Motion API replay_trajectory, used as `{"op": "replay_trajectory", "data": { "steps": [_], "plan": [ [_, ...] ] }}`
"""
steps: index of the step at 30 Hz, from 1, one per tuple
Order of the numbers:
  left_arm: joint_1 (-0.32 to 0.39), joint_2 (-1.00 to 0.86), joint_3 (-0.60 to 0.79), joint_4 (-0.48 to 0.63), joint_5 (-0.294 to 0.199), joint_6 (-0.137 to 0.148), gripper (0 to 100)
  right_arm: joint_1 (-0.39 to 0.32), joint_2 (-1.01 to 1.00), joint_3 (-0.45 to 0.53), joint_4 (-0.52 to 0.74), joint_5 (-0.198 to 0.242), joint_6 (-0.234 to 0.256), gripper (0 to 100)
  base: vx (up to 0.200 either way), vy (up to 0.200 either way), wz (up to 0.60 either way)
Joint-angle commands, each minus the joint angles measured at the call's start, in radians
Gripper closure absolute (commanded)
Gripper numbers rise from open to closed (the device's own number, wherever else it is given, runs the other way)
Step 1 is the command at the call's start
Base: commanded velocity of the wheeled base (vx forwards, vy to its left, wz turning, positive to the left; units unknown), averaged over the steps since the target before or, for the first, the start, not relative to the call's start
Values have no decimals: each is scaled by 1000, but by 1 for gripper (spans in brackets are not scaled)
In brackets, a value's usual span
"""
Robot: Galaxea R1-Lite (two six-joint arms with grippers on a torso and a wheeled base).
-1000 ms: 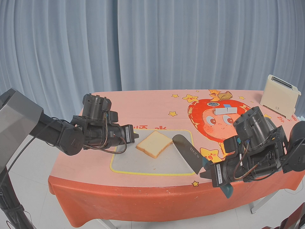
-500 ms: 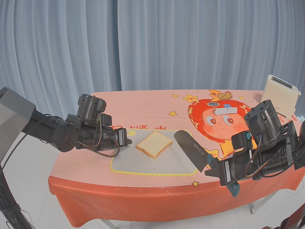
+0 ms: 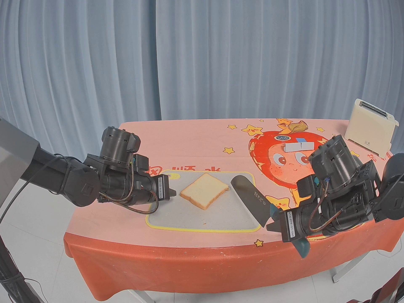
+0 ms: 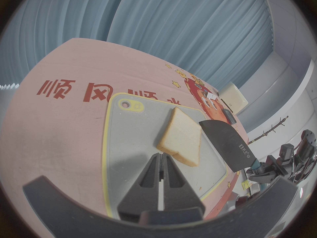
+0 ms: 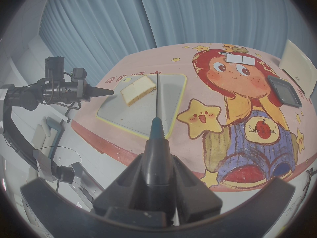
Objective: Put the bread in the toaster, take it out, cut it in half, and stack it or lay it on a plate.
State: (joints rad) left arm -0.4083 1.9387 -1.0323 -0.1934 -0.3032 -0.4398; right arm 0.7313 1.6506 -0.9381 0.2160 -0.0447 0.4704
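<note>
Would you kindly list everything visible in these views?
Cartoon-printed tablecloth: 1, pink, under everything.
Grey yellow-rimmed cutting board: 1, tablecloth's near middle.
Square bread slice: 1, cream, on the board.
Dark-bladed teal-handled knife: 1, over the board's right side.
Boxy toaster: 1, cream, tablecloth's far right corner.
Dark square tray: 1, near the toaster.
Pleated curtain: 1, blue-grey, behind.
Left gripper: 1, black, shut, by the board's left side.
Right gripper: 1, black, shut on the knife.

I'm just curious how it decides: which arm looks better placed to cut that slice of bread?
Right. The right gripper grips the knife, its blade just beside the bread on the cutting board. The left gripper is shut and empty.
</note>
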Motion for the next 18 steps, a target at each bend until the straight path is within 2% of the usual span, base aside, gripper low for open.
{"op": "replay_trajectory", "data": {
  "steps": [1,18],
  "plan": [
    [-10,54,-26,0,4,0,100,-1,21,-2,0,0,1,100,0,0,0],
    [-6,91,-60,-1,6,0,100,16,18,-7,2,14,4,100,0,0,0]
  ]
}}
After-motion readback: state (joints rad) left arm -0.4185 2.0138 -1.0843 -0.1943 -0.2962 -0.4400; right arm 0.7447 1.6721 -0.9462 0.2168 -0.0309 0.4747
